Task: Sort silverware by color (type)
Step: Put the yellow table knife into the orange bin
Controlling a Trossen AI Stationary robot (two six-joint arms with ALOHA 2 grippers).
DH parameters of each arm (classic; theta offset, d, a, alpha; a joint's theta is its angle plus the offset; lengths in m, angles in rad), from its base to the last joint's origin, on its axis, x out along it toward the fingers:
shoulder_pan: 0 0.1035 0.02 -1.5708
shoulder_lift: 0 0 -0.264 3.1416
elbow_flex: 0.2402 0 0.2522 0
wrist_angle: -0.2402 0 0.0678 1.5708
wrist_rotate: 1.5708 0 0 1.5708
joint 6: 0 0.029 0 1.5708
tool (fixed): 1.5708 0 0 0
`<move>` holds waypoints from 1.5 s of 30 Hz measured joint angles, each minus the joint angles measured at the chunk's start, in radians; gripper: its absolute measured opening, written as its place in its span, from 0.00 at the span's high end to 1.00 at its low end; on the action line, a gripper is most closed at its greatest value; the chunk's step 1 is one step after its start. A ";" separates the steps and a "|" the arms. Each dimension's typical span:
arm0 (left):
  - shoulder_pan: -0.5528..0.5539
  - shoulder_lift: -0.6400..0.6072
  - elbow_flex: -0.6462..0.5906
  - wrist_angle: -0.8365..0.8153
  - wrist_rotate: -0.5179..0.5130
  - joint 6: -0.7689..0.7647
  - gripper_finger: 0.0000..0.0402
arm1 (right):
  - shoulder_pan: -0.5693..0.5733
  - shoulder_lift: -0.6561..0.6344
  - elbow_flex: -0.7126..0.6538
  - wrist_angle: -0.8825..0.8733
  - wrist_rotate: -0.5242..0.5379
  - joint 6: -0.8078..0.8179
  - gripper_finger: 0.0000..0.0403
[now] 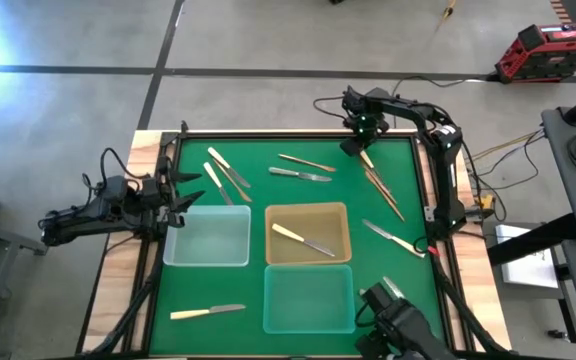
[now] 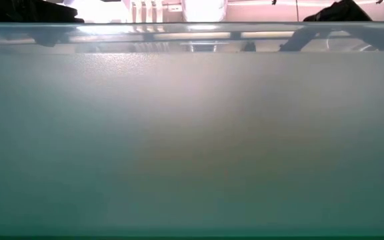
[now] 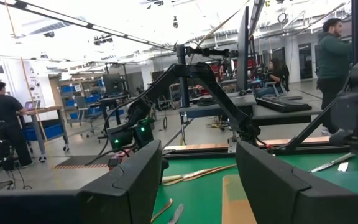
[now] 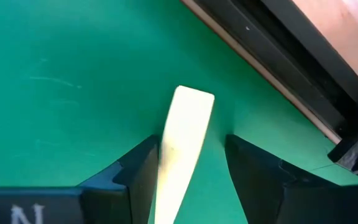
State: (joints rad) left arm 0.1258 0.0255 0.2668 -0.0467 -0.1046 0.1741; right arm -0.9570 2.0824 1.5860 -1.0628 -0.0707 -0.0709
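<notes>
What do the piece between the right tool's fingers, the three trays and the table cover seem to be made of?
The handle between the right tool looks like matte cream plastic or resin: flat, opaque, no glint. The trays, clear, amber and pale green, look like translucent plastic; the mat shows through them. The table cover looks like matte green felt or rubber mat, though which one is unclear.

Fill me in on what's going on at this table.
A two-armed robot is sorting cutlery on a green mat. The right gripper is down at the mat's far right corner, its jaws open on either side of a cream handle, apparently not yet clamped. The left gripper waits open at the mat's left edge. One cream-handled knife already lies in the amber tray; the other two trays look empty, and most pieces are scattered on the mat.
</notes>
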 joint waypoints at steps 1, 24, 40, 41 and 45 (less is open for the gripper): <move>0.000 0.000 0.000 0.000 0.000 0.000 0.52 | -0.001 0.007 0.001 -0.002 -0.003 0.000 0.56; 0.000 0.000 0.000 0.000 0.000 0.000 0.52 | 0.007 -0.064 0.023 -0.029 -0.064 -0.018 0.83; 0.000 0.000 0.000 0.000 0.000 0.000 0.52 | 0.326 -0.515 0.028 0.067 -0.369 0.073 0.83; 0.000 0.000 0.000 0.000 0.000 0.000 0.52 | 0.375 -0.533 0.029 0.096 -0.371 0.099 0.83; 0.000 0.000 0.000 0.000 0.000 0.000 0.52 | 0.559 -0.565 0.029 0.228 -0.344 0.185 0.83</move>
State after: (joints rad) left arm 0.1261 0.0257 0.2668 -0.0467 -0.1047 0.1741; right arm -0.3977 1.5176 1.6147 -0.8349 -0.4149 0.1143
